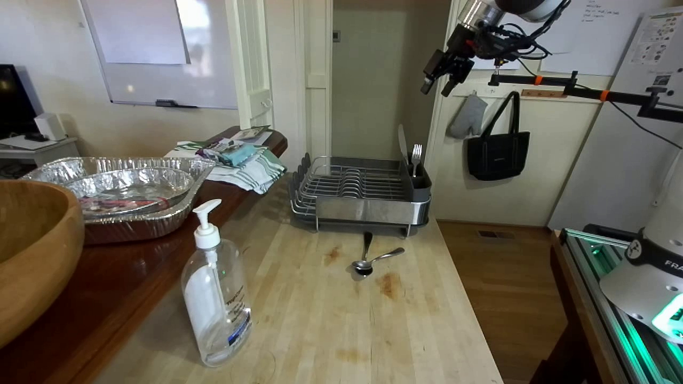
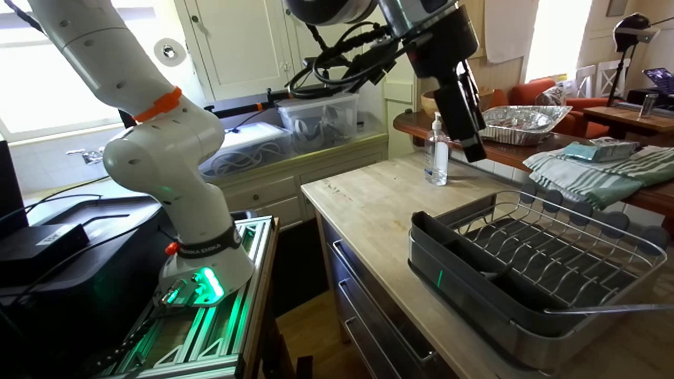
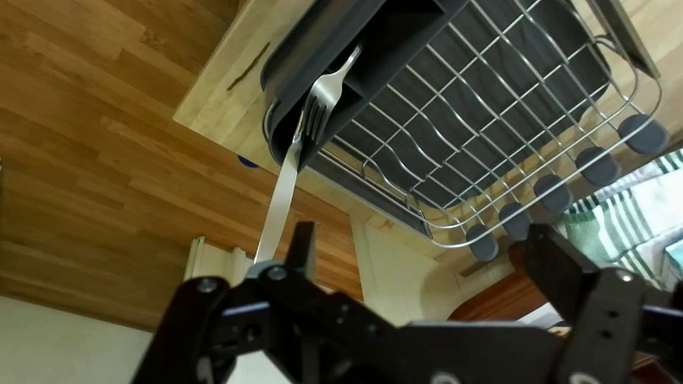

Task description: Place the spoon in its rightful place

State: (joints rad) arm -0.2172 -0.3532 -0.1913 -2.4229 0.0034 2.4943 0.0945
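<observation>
Two small metal spoons lie crossed on the wooden counter in an exterior view. One spoon [image 1: 367, 245] has its dark handle toward the dish rack. The other spoon [image 1: 388, 254] has its handle to the right; their bowls overlap. No spoon shows in the wrist view. The grey cutlery holder [image 1: 421, 188] on the rack's end holds a fork [image 1: 417, 154] and a knife [image 1: 402, 141]; it also shows in the wrist view [image 3: 405, 50]. My gripper [image 1: 436, 90] is high above the rack, away from the spoons. Its fingers [image 3: 421, 233] are wide apart with nothing between them.
The dish rack [image 1: 368, 210] stands at the counter's far end. A clear pump bottle [image 1: 216, 298] stands on the counter [image 1: 331, 320]. Foil trays [image 1: 136, 226], a wooden bowl [image 1: 40, 250] and striped towels [image 1: 256, 170] are on the raised dark ledge. The knife sticks up and outward from the holder.
</observation>
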